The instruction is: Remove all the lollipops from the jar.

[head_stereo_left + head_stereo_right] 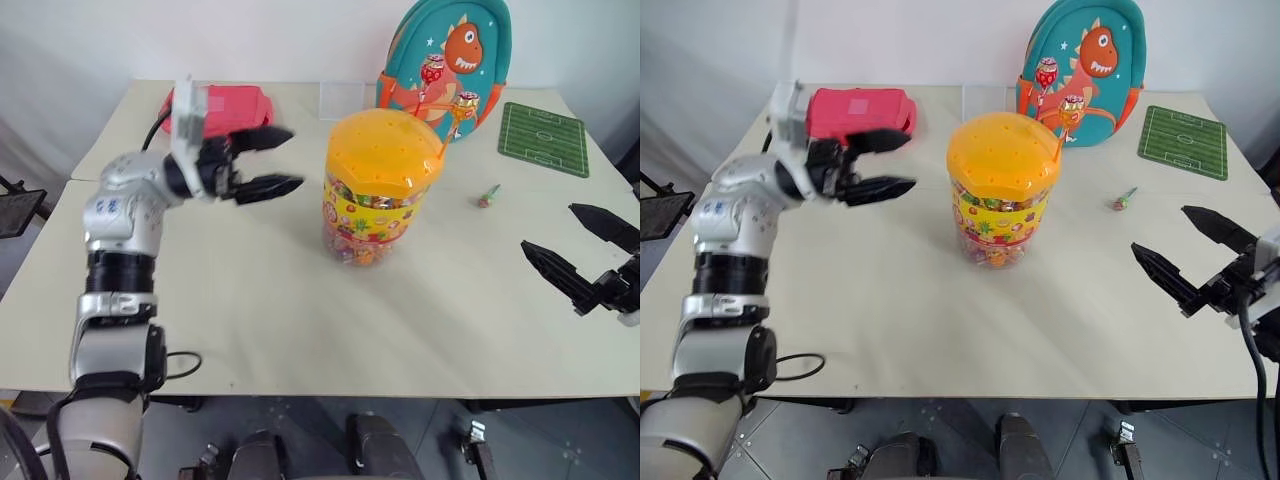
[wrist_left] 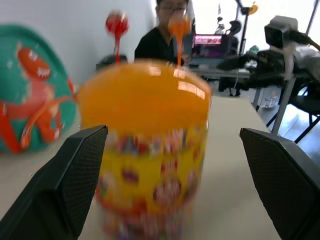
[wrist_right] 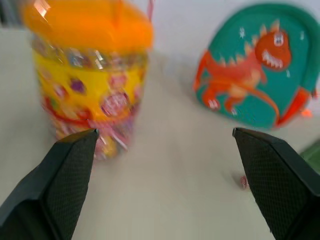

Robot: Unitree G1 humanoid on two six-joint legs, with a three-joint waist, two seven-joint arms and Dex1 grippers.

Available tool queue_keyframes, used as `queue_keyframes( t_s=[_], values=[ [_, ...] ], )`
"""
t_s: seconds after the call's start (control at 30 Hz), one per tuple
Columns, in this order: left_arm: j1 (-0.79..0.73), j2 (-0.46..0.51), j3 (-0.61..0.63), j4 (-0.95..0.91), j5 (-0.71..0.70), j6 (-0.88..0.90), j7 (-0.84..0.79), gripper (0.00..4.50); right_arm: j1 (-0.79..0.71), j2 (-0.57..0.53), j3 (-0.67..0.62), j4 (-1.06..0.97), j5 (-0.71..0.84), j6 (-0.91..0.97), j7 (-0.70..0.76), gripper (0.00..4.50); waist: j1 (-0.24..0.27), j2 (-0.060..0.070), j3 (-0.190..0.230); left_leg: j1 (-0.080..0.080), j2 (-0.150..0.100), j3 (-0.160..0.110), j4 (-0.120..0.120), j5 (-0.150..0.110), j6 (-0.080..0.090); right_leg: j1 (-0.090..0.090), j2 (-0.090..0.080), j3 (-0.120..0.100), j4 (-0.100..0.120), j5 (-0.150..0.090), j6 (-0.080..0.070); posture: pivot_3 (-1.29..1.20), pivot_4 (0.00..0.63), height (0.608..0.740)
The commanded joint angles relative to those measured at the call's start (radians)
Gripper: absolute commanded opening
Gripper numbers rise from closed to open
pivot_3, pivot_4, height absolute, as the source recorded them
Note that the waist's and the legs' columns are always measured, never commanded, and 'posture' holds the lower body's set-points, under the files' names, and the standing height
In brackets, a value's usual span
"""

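- Beige table (image 1: pixel 280 330) against a white wall, with a teal dinosaur backpack (image 1: pixel 450 50) and a green pitch mat (image 1: pixel 543 138) at the back.
- Near the centre stands the jar (image 1: pixel 378 185); 2 lollipops (image 1: pixel 466 102) rise on sticks from its orange lid.
- 1 lollipop (image 1: pixel 488 196) lies on the table, between the jar and the mat.
- Left gripper (image 1: pixel 262 163) hovers just beside the jar, fingers spread apart, holding nothing.
- Right gripper (image 1: pixel 578 250) hangs well apart from the jar, fingers also wide and empty.
- Risk: the 2 sticks stand close together, so a pinch may catch both or slip.
- Risk: a sideways pull could tip the jar, since neither gripper steadies it.
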Motion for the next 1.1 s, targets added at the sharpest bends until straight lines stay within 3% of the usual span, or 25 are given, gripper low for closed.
queue_keyframes(
  t_s=[0.03,0.2,0.3,0.4,0.73,1.0,1.1],
  values=[
    [0.023,0.012,0.02,-0.1,-0.034,0.001,0.01,4.48,-0.139,-0.03,0.126,0.133,-0.134,0.039,-0.077,4.5,0.003,0.0,0.0,0.0,0.0,-0.001,0.001,0.0,0.0,0.0,0.0,0.0,0.0,0.0,0.0,0.0,0.15,0.74],
    [0.096,-0.006,0.03,-0.178,-0.038,0.014,0.083,4.48,-0.485,0.008,0.331,0.444,-0.337,0.237,-0.293,4.5,0.0,0.0,0.0,-0.002,0.0,-0.001,0.003,0.0,0.0,-0.001,-0.002,-0.001,0.002,0.0,0.0,0.0,0.15,0.74],
    [0.144,-0.018,0.032,-0.252,-0.048,0.023,0.124,4.48,-0.658,0.07,0.364,0.625,-0.419,0.231,-0.408,4.5,-0.01,0.0,0.0,-0.001,0.0,0.001,0.002,0.0,0.0,-0.003,-0.002,-0.001,0.004,0.0,0.0,0.0,0.15,0.74],
    [0.177,-0.022,0.042,-0.304,-0.063,0.039,0.158,4.48,-0.736,0.105,0.356,0.726,-0.461,0.181,-0.466,4.5,-0.015,0.0,0.0,-0.002,0.001,0.001,-0.001,0.0,0.0,-0.005,-0.002,-0.002,0.005,0.0,0.0,0.0,0.15,0.74],
    [0.271,-0.021,0.055,-0.416,-0.117,0.089,0.217,4.48,-0.928,0.144,0.369,1.153,-0.488,0.04,-0.357,4.5,-0.055,0.001,0.0,-0.002,0.001,0.001,-0.004,0.0,0.0,-0.005,-0.003,-0.003,0.005,0.0,0.0,0.0,0.15,0.74],
    [0.297,-0.021,0.061,-0.449,-0.142,0.102,0.248,4.48,-1.041,0.202,0.383,1.288,-0.521,-0.074,-0.315,4.5,-0.084,0.001,0.0,-0.001,0.001,0.0,-0.005,0.001,-0.001,-0.006,-0.003,-0.004,0.01,0.0,0.0,0.0,0.15,0.74],
    [0.304,-0.02,0.066,-0.452,-0.149,0.106,0.257,4.48,-1.079,0.221,0.403,1.369,-0.568,-0.125,-0.377,4.5,-0.084,0.001,0.0,-0.001,0.002,-0.001,-0.005,0.001,-0.001,-0.006,-0.003,-0.005,0.011,0.0,0.0,0.0,0.15,0.74]
  ],
)
